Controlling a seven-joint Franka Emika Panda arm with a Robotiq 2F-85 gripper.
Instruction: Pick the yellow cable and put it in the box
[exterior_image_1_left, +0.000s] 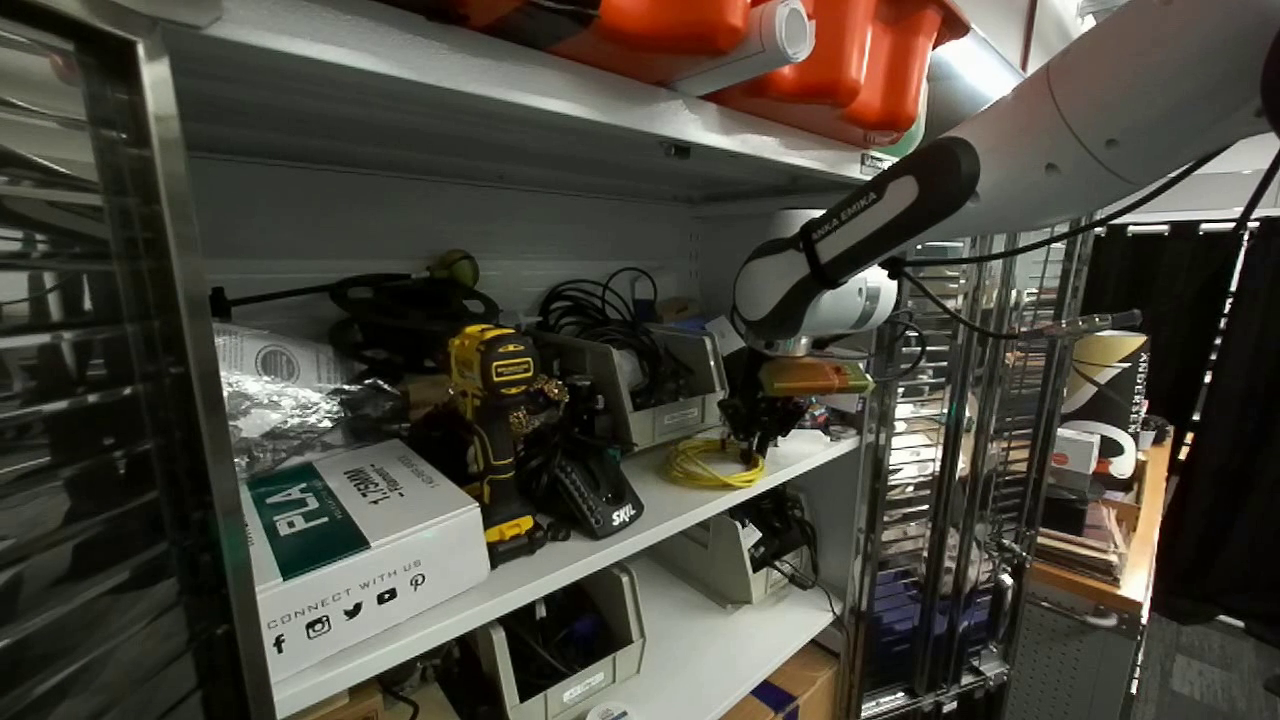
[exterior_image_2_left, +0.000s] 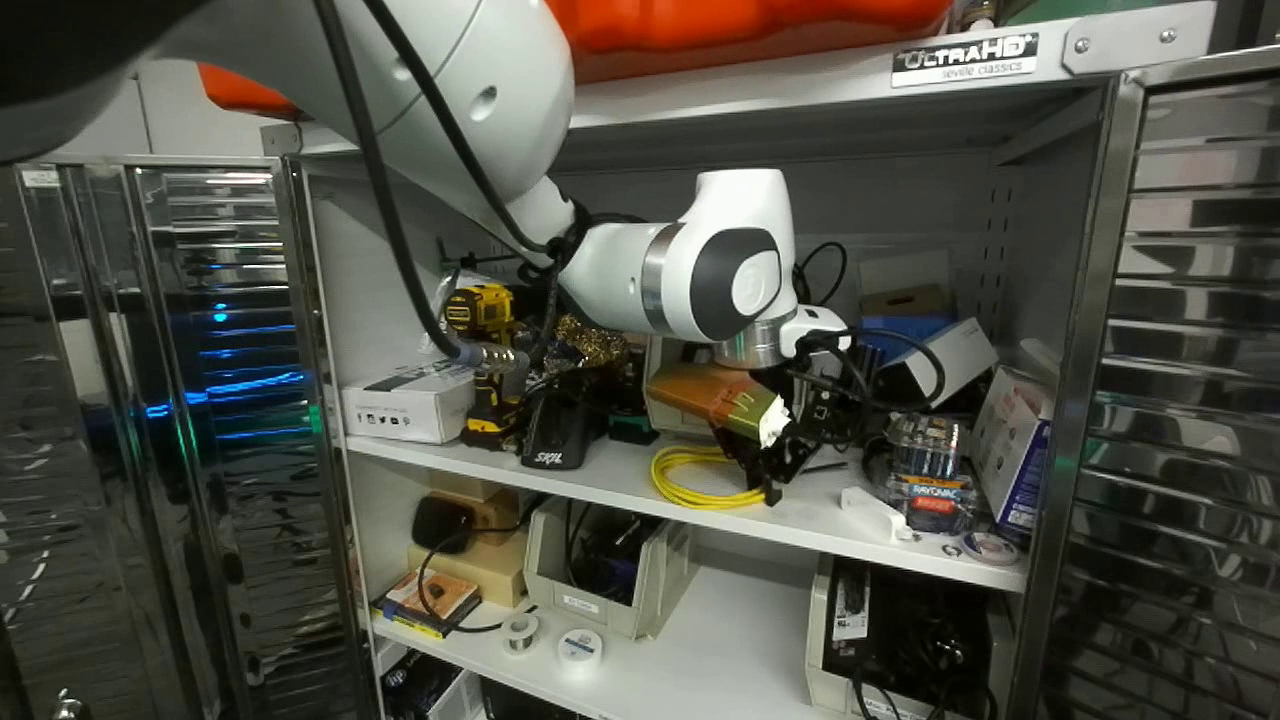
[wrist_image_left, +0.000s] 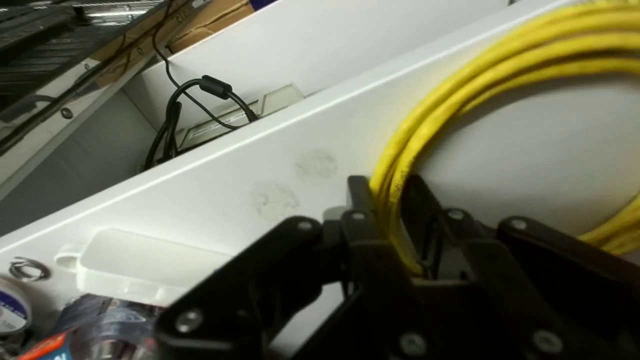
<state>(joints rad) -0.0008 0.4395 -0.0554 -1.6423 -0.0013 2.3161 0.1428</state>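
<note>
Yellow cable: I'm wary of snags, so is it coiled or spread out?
Coiled: both exterior views show the yellow cable as a ring of loops on the shelf; the wrist view shows strands side by side.

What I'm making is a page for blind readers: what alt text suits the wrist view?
Black jaws straddle one side of a coiled yellow cable on a white shelf; whether they grip it is unclear. A white plastic piece lies lower left; a black cord shows beyond the shelf's edge.
</note>
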